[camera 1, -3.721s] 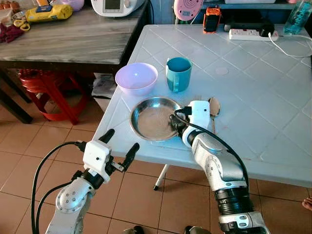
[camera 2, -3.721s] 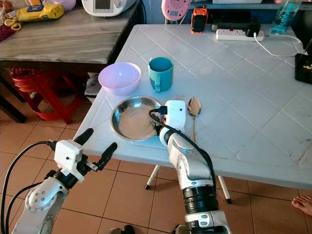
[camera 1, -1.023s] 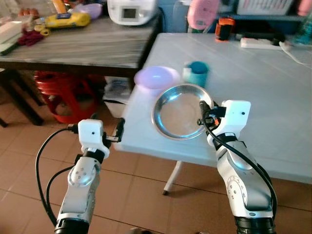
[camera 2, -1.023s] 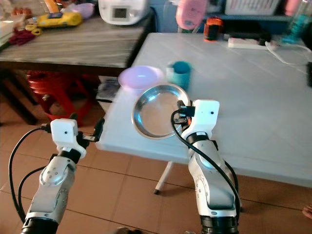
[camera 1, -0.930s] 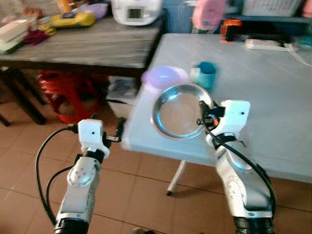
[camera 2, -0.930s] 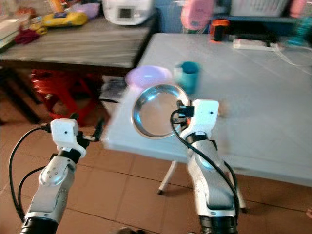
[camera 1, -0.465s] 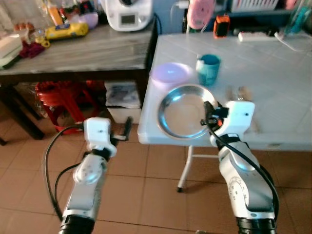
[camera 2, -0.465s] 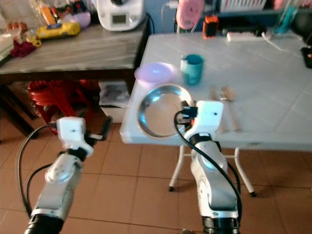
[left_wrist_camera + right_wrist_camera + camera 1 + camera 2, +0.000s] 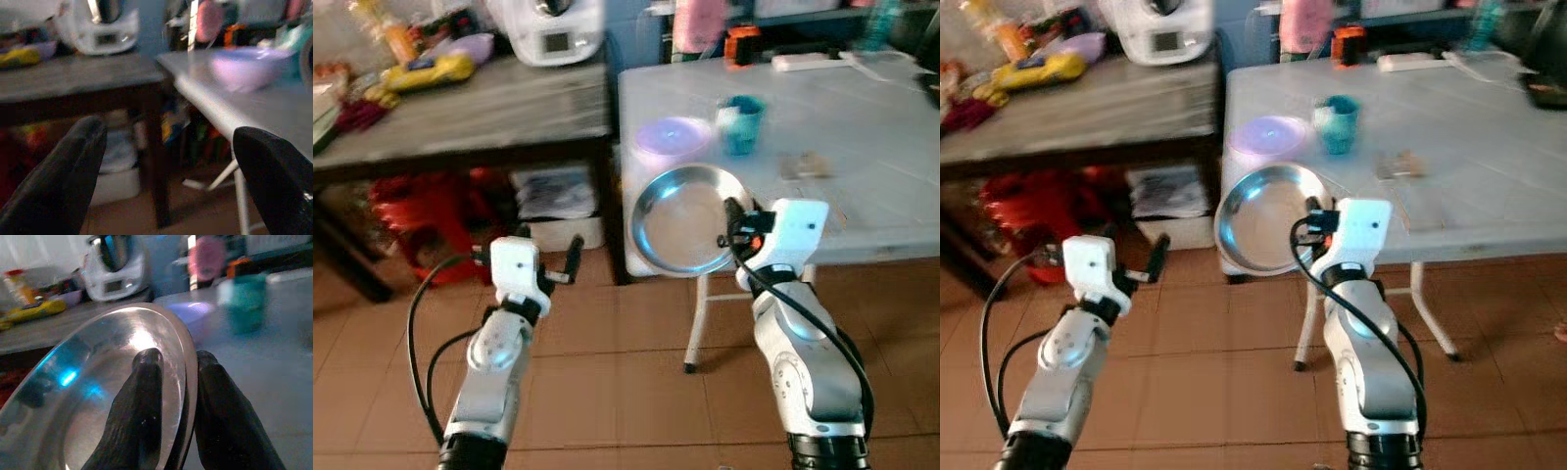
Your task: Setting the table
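Observation:
A round steel plate (image 9: 680, 220) is held up in the air, tilted, just in front of the near left corner of the white table (image 9: 862, 108). My right gripper (image 9: 736, 223) is shut on the plate's right rim; in the right wrist view one finger (image 9: 146, 401) lies inside the plate (image 9: 88, 396) and the other behind the rim. A lilac bowl (image 9: 674, 135), a teal mug (image 9: 740, 111) and a blurred spoon (image 9: 803, 164) rest on the table. My left gripper (image 9: 546, 262) hangs open over the floor, left of the table, holding nothing.
A dark wooden side table (image 9: 460, 108) stands to the left, with a white appliance (image 9: 553, 20) and a yellow item on it. A red stool (image 9: 406, 211) and a box sit under it. Brown tiled floor (image 9: 626, 392) lies below my arms.
The plate has come off the table in my right gripper. The camera has drawn back, so the table now looks farther away. The left gripper stays open and empty.

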`<state>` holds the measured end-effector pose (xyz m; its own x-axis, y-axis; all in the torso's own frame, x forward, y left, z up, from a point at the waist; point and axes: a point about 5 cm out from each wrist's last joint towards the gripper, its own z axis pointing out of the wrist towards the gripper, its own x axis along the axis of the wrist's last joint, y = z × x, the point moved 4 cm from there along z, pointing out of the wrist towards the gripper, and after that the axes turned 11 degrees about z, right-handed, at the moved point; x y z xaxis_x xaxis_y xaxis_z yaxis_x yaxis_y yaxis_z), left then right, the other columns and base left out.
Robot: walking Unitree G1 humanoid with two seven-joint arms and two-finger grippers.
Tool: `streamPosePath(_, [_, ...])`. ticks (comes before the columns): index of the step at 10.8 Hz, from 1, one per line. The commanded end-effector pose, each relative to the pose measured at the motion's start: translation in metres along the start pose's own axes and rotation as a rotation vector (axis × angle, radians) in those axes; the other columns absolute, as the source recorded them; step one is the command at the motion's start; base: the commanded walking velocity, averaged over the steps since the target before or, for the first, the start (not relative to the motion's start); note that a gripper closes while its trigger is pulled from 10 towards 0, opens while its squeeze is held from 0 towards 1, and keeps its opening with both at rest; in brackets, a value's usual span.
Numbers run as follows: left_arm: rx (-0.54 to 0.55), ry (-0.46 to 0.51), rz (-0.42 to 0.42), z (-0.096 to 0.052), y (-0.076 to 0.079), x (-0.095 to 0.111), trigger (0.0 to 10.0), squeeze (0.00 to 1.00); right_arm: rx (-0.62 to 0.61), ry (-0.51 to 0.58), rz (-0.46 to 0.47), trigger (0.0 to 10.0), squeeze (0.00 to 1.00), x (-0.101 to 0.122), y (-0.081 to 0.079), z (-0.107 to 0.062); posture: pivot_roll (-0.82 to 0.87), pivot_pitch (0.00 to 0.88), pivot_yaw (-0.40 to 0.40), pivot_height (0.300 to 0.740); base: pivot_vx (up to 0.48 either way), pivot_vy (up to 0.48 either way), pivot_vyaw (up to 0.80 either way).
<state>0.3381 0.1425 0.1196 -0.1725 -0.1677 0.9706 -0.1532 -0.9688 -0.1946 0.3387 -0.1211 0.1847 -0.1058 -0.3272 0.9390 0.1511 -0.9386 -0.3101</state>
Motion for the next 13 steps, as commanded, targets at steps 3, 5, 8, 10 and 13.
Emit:
streamPosePath(3, [0.020,-0.006,0.010,0.0000,-0.0055,-0.0007,10.0,0.00,0.037,0.016,0.004,10.0,0.00,0.0021,-0.0096,0.0031,-0.11,0.095,0.116,0.740,0.000,0.469,0.00])
streamPosePath(5, [0.017,-0.004,0.009,0.0002,-0.0045,-0.0004,10.0,0.00,0.029,0.019,0.007,10.0,0.00,0.0019,-0.0082,0.0027,-0.11,0.095,0.117,0.740,0.000,0.469,0.00])
streamPosePath(8, [0.016,-0.006,0.002,-0.0002,-0.0016,-0.0009,10.0,0.00,0.017,0.018,0.012,10.0,0.00,0.0007,-0.0047,0.0022,-0.11,0.100,0.115,0.740,0.000,0.466,0.00])
streamPosePath(10, [0.016,-0.007,-0.002,0.0000,-0.0002,-0.0011,10.0,0.00,0.017,0.015,0.011,10.0,0.00,-0.0001,-0.0043,0.0017,-0.12,0.102,0.112,0.740,0.000,0.467,0.00])
streamPosePath(13, [0.032,0.006,0.001,0.0007,-0.0009,0.0012,10.0,0.00,0.017,0.016,0.008,10.0,0.00,-0.0004,-0.0034,0.0018,-0.12,0.099,0.110,0.740,0.000,0.306,0.00])
